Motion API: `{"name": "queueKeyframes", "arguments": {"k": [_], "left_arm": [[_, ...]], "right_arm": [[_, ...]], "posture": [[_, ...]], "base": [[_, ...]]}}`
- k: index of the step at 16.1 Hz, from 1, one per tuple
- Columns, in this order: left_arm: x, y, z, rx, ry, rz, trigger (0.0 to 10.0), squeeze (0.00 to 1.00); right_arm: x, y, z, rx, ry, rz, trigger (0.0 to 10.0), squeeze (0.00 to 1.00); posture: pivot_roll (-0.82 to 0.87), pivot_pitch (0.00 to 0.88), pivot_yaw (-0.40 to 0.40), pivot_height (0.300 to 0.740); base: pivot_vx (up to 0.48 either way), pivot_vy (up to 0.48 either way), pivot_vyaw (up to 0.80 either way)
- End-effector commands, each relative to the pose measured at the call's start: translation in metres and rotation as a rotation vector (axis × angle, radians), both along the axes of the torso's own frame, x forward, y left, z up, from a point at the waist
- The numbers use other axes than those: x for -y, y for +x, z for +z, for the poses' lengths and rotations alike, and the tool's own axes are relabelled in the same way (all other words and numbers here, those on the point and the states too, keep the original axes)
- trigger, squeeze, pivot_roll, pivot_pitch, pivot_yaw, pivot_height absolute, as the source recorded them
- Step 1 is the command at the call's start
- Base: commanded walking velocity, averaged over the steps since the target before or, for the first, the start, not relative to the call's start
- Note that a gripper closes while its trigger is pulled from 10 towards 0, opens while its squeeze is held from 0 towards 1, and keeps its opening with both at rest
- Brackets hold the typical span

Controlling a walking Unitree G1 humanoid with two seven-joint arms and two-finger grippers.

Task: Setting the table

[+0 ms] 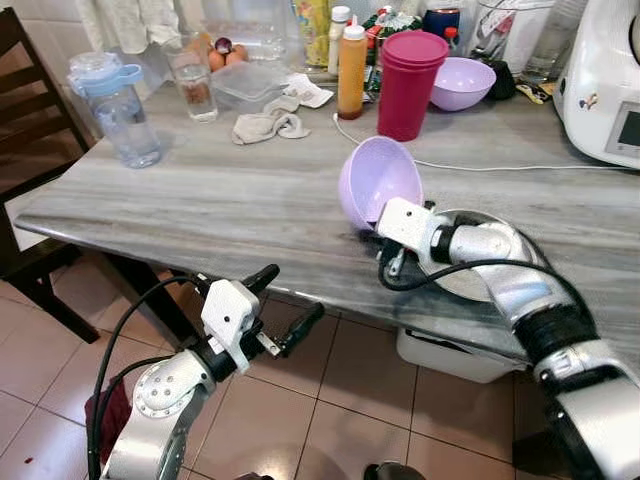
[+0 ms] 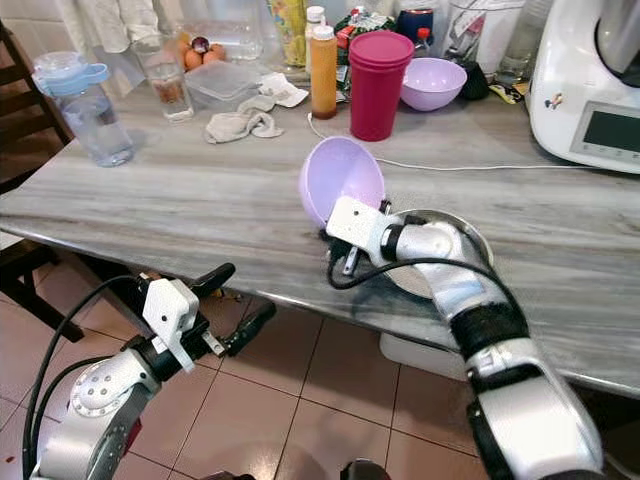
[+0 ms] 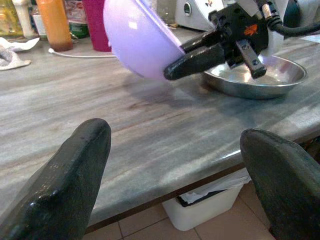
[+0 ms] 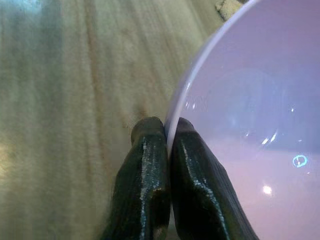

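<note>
Lilac bowl pinched at its rim by the right gripper, one finger inside, one outside, pressed tight on the thin wall. Held tipped on edge just above the worktop, just beside the steel dish, on the side away from the white appliance.

Probably thin plastic: light, stiff enough, smooth and a little slippery, unlikely to break if dropped. Rim pinch looks sound for so light a thing, though likely to swivel about the fingers if swung fast. Best hold stays on the rim, fingers straddling the wall.

Mouth facing sideways and slightly upward, toward the robot's right and the camera; base turned away toward the far left of the dish. Round, so no real long axis; its axis of symmetry lies near level, needing a turn to upright before setting down.

Left gripper just out past the worktop's near edge, a little above table height, fingers spread wide, nothing between them.

A second lilac bowl well beyond the dish, beside the magenta cup.
</note>
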State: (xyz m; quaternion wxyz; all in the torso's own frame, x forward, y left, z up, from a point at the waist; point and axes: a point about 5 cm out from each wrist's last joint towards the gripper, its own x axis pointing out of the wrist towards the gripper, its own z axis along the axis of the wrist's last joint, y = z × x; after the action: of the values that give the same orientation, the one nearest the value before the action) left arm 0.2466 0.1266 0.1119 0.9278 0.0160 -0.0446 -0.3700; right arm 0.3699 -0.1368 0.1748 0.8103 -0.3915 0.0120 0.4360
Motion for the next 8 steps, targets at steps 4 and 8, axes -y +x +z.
{"name": "queueKeyframes", "arguments": {"k": [4, 8], "left_arm": [[0.0028, 0.0022, 0.004, 0.005, -0.001, -0.013, 10.0, 0.0], [0.0041, 0.0037, 0.0036, -0.004, 0.002, -0.014, 10.0, 0.0]], "right_arm": [[0.0011, 0.0025, 0.0096, 0.011, -0.044, 0.035, 10.0, 0.29], [-0.0002, 0.0001, 0.0028, -0.017, -0.068, 0.064, 10.0, 0.36]], "posture": [[-0.2, 0.121, 0.04, 0.74], [-0.2, 0.121, 0.038, 0.74]], "base": [[0.0, 0.0, 0.0], [0.0, 0.0, 0.0]]}}
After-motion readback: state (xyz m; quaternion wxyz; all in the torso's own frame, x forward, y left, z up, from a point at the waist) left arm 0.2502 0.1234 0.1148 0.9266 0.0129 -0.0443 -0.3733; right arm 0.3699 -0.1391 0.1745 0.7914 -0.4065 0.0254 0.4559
